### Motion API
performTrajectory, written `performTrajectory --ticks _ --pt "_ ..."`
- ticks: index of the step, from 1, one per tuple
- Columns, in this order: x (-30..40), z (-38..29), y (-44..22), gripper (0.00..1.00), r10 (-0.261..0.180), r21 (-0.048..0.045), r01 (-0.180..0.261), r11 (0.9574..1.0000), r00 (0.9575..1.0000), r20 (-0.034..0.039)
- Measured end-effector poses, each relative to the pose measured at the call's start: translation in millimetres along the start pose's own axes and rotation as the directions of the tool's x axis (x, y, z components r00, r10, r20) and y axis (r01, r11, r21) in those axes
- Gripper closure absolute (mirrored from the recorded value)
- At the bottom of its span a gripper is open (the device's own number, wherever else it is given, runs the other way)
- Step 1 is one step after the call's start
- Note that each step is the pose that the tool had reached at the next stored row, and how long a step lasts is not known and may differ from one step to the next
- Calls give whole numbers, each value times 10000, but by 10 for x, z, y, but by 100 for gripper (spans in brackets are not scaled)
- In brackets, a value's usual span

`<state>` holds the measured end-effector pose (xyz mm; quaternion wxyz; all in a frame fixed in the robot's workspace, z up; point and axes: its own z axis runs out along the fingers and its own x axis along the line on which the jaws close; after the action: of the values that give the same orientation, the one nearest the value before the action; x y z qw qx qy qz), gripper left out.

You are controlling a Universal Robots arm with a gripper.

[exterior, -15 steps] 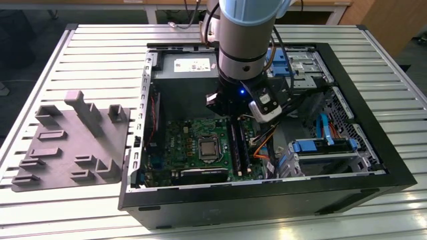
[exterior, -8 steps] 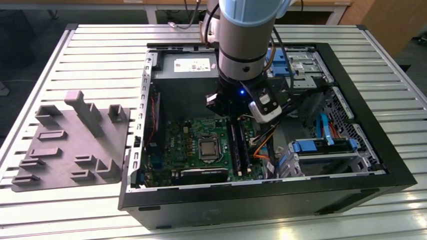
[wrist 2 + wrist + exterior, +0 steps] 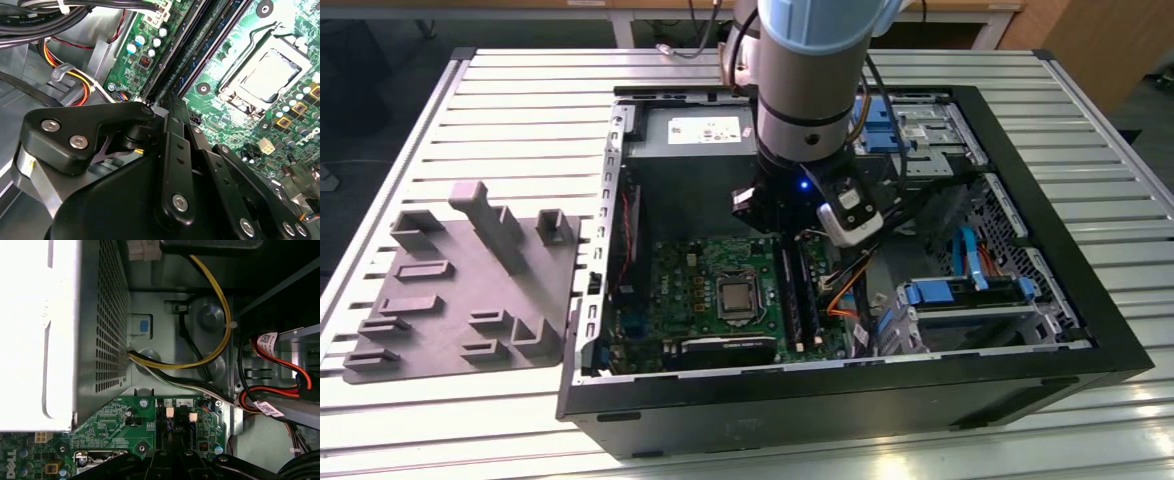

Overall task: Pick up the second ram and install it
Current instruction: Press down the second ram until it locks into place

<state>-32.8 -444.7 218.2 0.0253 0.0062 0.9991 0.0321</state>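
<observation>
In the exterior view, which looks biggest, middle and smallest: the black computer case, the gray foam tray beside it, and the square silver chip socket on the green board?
Largest to smallest, as they look in the exterior view:
1. The black computer case
2. The gray foam tray
3. The square silver chip socket on the green board
The differences are plain, so nearness to the camera does not change the order.

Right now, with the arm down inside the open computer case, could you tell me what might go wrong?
1. The gripper sits right at the memory slots; a slightly skewed push could jam a stick or stress the motherboard.
2. Loose cables run close beside the slots and might snag the arm.
3. The open processor socket lies next to the slots, so a sideways slip could strike it.
</observation>
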Motion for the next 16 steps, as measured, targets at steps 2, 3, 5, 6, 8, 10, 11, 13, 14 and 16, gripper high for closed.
performTrajectory --ticks 2,3,5,6,8,10,11,13,14,16 --pt "1 9 -1 89 0 4 0 10000 10000 -2" --pt "1 9 -1 89 0 4 0 10000 10000 -1" --pt "1 12 -1 89 0 2 0 10000 10000 -1" --pt "1 12 -1 89 0 1 0 10000 10000 0" --pt "1 14 -1 89 0 1 0 10000 10000 0" --pt "1 23 -2 89 0 3 0 10000 10000 -1" --pt "1 23 -2 89 0 4 0 10000 10000 -1" --pt "1 26 -3 89 0 3 0 10000 10000 -1" --pt "2 27 -2 89 0 2 0 10000 10000 0" --pt "1 18 -1 89 0 -3 0 10000 10000 2"
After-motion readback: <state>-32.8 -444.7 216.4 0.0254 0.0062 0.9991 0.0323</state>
